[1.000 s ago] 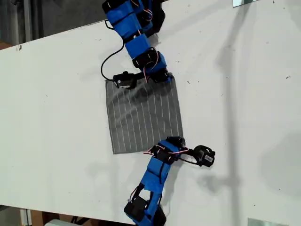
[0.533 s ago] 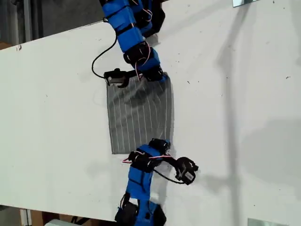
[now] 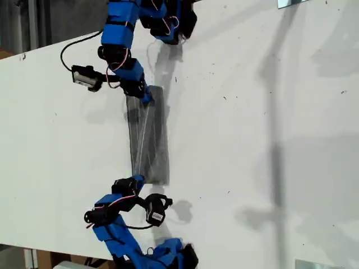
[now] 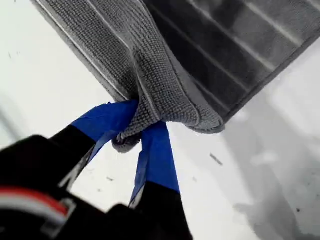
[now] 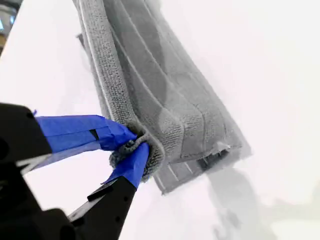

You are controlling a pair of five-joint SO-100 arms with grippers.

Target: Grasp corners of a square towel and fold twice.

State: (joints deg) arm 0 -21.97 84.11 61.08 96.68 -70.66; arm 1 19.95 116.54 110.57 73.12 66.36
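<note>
looking at this one, the first fold seems about halfway to done. in the exterior view the towel point(image 3: 148, 137) lies as a narrow grey strip on the white desk point(image 3: 252, 140), a bit toward that view's left, running between two blue arms, one at its top end and one at its bottom end. can't tell from the wrist cams which arm is which tbh.

the first pincer point(image 4: 135, 132) is clenched on a bunched-up corner point(image 4: 125, 141), with the cloth doubled over and a darker layer showing behind it. the second pincer point(image 5: 132, 147) is clamped on another corner point(image 5: 131, 145), and the folded strip runs away from it along the desk.

imo the trick here: both arms should bring their corners down at the same pace and hold a little tension between them, so the carried edge doesn't sag in the middle. line hem up w/ hem before letting go, and only release once the cloth sits flat. the corners look pretty scrunched in the jaws, so they could leave a lump or drag the top layer off line when the jaws open.
</note>
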